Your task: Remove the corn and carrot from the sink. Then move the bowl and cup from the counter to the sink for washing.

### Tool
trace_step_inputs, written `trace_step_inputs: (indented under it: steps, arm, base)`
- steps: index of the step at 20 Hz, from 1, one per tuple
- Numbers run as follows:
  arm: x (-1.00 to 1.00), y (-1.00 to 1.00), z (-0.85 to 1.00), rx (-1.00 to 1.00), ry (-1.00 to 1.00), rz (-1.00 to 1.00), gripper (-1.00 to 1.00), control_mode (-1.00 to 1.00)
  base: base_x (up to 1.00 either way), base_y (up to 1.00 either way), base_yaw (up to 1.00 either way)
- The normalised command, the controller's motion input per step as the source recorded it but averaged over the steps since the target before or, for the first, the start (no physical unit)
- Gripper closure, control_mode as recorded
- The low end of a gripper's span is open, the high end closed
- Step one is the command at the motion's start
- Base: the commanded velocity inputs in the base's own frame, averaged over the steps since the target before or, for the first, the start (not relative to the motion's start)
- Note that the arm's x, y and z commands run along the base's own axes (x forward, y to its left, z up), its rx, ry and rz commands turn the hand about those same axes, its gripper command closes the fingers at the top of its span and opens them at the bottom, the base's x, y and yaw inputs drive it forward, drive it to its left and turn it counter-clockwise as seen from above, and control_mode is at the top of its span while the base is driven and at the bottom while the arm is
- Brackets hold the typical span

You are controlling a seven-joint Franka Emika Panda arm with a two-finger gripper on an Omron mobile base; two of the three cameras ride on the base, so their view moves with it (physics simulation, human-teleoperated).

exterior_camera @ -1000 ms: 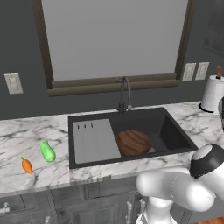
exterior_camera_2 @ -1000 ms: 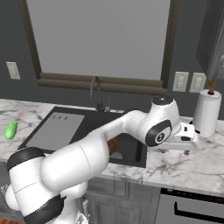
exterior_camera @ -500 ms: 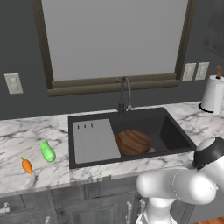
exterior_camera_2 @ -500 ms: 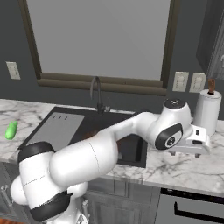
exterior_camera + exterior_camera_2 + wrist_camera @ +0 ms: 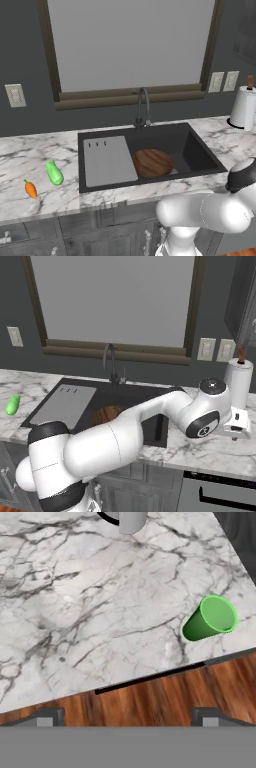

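Swinging further right of the sink [image 5: 195, 150] since the last frame, my gripper [image 5: 128, 714] hangs jaws wide above the counter [image 5: 85, 602] edge. Cup [image 5: 210, 618] stands near that edge, nothing blocking it. Bowl [image 5: 152, 162] sits in the sink; carrot [image 5: 31, 189] and corn [image 5: 54, 172] lie left of it, paper towel roll [image 5: 238, 381] far right.

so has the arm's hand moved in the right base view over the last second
Yes. The gripper has swung right, away from the sink, and now sits below the paper towel roll rather than to its left.
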Motion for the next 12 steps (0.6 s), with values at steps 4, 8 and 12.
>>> trace_step_inputs:
  steps: [4,8,12]
  arm:
    - [0.04,-0.11,-0.08,0.00,-0.04,0.00,-1.00,-1.00]
    - [0.08,-0.17,-0.06,-0.03,0.00,0.00,-1.00,-1.00]
    - [0.14,-0.17,0.00,-0.11,0.01,0.00,-1.00,-1.00]
  base:
    - [0.00,0.00,0.00]
    - [0.00,0.00,0.00]
    - [0.00,0.00,0.00]
